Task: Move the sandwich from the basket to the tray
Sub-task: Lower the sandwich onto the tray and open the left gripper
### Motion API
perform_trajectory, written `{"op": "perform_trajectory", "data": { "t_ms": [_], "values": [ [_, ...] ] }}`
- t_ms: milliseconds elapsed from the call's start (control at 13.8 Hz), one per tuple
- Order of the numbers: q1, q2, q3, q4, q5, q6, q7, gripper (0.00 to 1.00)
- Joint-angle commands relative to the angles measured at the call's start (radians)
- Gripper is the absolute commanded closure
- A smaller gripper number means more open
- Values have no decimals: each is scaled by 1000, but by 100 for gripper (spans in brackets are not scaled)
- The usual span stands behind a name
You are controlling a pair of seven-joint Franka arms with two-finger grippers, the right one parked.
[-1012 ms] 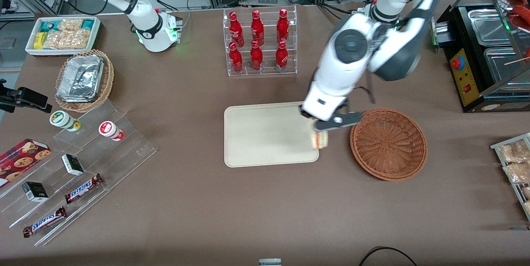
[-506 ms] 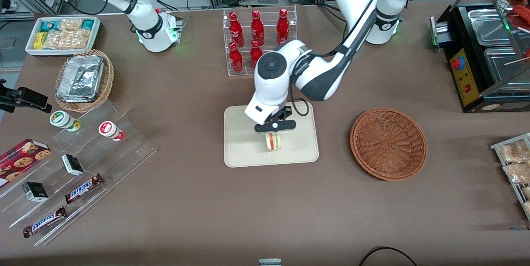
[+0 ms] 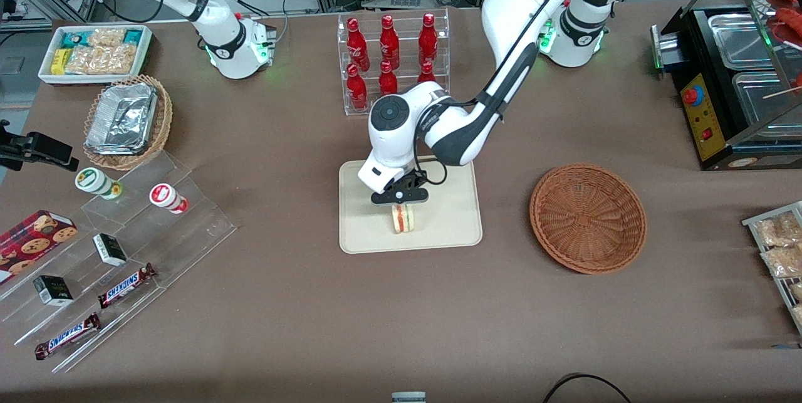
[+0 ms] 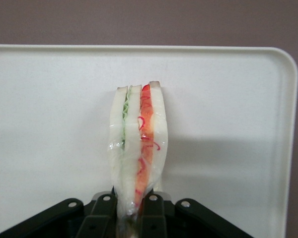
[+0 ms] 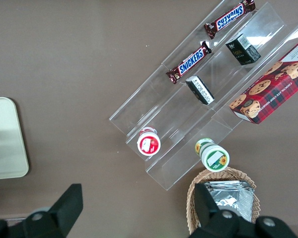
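My left gripper (image 3: pixel 400 204) is over the cream-beige tray (image 3: pixel 366 235), shut on the sandwich (image 3: pixel 404 219), a clear-wrapped wedge of pale bread with red, orange and green layers. The sandwich hangs cut face up, at or just above the tray's surface near the tray's middle. In the left wrist view the gripper (image 4: pixel 134 213) pinches the sandwich (image 4: pixel 138 148) at its narrow end, with the tray (image 4: pixel 49 124) under it. The reddish-brown wicker basket (image 3: pixel 588 217) sits empty beside the tray, toward the working arm's end of the table.
A clear rack of red bottles (image 3: pixel 391 64) stands farther from the front camera than the tray, close to my forearm. Toward the parked arm's end lie a tan basket with foil containers (image 3: pixel 127 120), a white snack box (image 3: pixel 95 52) and an acrylic shelf with candy bars (image 3: pixel 125 246).
My gripper carried the sandwich from the tray edge beside the basket across to the tray's middle and has come lower over the tray.
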Motion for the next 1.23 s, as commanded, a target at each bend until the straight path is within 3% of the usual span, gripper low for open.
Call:
{"op": "perform_trajectory", "data": {
  "t_ms": [0,72,145,217,506,723,867,1012,1157],
  "values": [
    [-20,-1,17,-36,37,29,-40,100],
    [-21,-1,15,-39,35,29,-42,81],
    [-23,-1,15,-39,37,26,-45,16],
    [-30,-4,15,-39,35,21,-47,0],
    [-20,-108,15,-30,21,-63,-48,0],
    [13,-239,17,-30,-32,-150,-53,0],
    [57,-335,21,-17,-34,-256,-54,0],
    [165,-433,18,-19,-49,-378,-21,0],
    [253,-510,21,-25,-116,-434,100,0]
  ]
}}
